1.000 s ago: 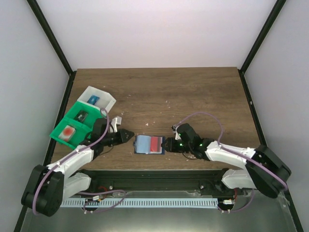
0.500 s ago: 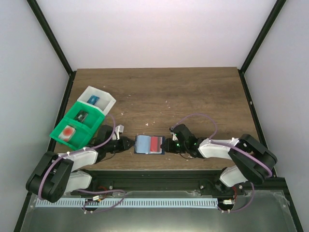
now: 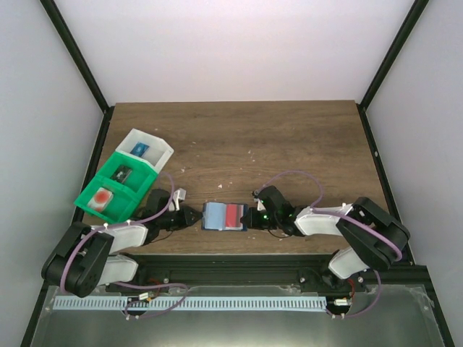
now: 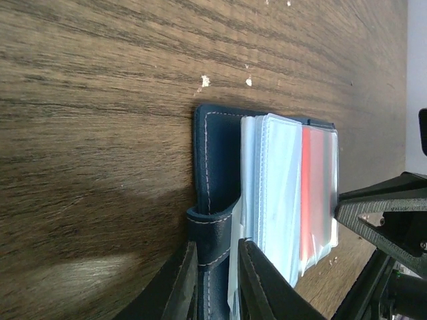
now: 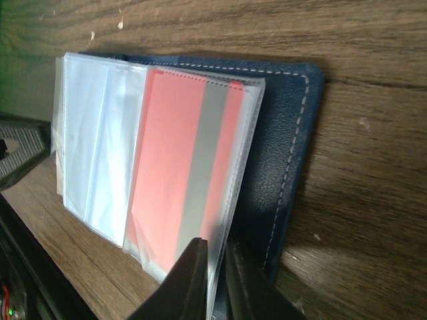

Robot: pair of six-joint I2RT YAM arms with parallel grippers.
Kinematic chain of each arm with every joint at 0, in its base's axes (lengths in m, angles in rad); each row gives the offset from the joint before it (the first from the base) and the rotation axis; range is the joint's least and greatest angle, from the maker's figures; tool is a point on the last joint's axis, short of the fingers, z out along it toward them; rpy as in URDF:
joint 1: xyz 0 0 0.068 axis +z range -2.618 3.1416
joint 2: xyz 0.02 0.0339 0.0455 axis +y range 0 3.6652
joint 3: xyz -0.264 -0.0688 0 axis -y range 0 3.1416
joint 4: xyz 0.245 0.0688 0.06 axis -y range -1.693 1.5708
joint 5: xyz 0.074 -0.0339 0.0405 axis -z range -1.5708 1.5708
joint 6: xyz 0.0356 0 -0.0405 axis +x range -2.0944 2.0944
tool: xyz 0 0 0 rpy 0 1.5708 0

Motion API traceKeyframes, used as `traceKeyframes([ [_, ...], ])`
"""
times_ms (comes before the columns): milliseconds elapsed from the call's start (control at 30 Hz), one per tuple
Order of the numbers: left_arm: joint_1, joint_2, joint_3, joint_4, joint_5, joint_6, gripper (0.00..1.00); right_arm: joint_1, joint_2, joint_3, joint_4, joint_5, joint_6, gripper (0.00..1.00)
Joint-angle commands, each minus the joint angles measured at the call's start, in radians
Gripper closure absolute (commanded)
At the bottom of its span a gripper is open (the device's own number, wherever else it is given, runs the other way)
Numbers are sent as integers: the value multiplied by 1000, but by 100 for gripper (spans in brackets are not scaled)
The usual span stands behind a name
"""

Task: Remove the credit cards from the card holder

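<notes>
Right, status by view:

- Top view: card holder (image 3: 224, 216) lies open and flat on the table (image 3: 289, 144), near the front edge, between the two arms. Left fingers (image 3: 191, 215) sit at its left edge, right fingers (image 3: 252, 215) at its right edge. A red credit card (image 3: 232, 214) shows in the right half. Green bin (image 3: 116, 189) and white bin (image 3: 148, 148) sit right together at far left.
- Left wrist: left fingers (image 4: 189, 283) are narrow and straddle the stitched strap (image 4: 213, 233) on the dark cover's edge. Looks like a pinch on the cover, acting as the anchor. The clear sleeve (image 4: 280, 187) fans up from the cover, red card behind it.
- Right wrist: right fingers (image 5: 195, 277) are nearly closed on the corner of the clear sleeve that carries the pink-red card with a grey stripe (image 5: 173, 153). I can't tell if the pads bite the card itself or only the plastic.
- Step in hand, my read: brace the holder, then extract the first card. It is not out yet.
- Next move calls for a straight pull along the sleeve's opening while the left keeps the cover down. If only plastic is pinched, the whole holder drags, so re-grip on the card edge.
</notes>
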Motion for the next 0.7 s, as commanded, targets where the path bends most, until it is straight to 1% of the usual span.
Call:
traceKeyframes([
  [0,-7,22,-9,19,18,4,80,-7,9,20,21,-10,-7,92],
  [100,-9,28,-11,21,21,-1,80,-7,-1,20,7,0,-15,98],
  [167,-9,27,-13,25,24,-7,80,-7,-15,20,-4,15,-21,100],
  [467,-20,23,-7,51,48,-43,80,-6,-72,35,-65,61,-47,100],
  [500,-21,23,-8,51,48,-45,80,-6,-76,37,-71,67,-50,99],
  [600,-27,22,-14,62,48,-56,80,-7,-77,42,-81,71,-51,91],
  [633,-30,23,-17,68,48,-63,80,-6,-75,42,-79,65,-52,91],
  [667,-33,23,-20,73,48,-67,80,-7,-73,41,-72,56,-56,93],
])
